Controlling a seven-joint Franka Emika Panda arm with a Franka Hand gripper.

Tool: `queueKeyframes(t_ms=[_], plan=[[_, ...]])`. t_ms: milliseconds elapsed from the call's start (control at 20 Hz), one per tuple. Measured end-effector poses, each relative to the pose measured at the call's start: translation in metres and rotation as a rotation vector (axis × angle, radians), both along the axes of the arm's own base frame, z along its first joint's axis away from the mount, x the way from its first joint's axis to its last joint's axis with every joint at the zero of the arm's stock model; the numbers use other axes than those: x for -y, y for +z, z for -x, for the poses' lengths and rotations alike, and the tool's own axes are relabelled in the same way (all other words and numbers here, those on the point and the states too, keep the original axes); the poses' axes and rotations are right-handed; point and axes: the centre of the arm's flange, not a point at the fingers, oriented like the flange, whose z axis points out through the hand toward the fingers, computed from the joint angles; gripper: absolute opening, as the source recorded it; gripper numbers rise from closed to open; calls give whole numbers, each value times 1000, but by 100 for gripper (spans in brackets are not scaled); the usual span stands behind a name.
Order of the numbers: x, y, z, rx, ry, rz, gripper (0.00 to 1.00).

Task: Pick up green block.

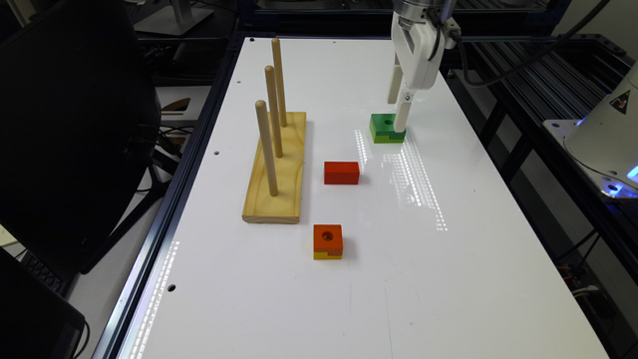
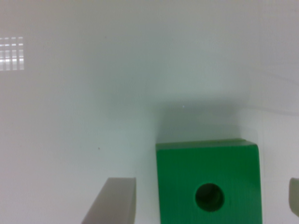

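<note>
The green block [image 1: 383, 127] lies on the white table [image 1: 448, 279], toward the far side, its dark green top with a round hole facing up and a lighter stepped layer below. My gripper [image 1: 398, 108] hangs straight down over it, one finger reaching down at the block's near side. In the wrist view the green block [image 2: 208, 184] sits between the two fingers [image 2: 114, 200] of my gripper [image 2: 203, 198]. The gripper is open, with a gap between one finger and the block's side. The block rests flat on the table.
A wooden base with three upright pegs [image 1: 275, 169] stands toward the exterior view's left. A plain red block [image 1: 341, 172] and an orange-and-yellow block with a hole [image 1: 328, 241] lie nearer the camera. The robot's white base [image 1: 608, 134] is off the table's right edge.
</note>
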Motion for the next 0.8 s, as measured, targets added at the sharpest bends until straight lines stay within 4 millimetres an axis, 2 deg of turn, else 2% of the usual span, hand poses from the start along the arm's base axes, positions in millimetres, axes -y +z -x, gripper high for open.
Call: queueKeyframes(t_ms=[800], plan=[[1, -16, -10, -20, 2, -4, 100]])
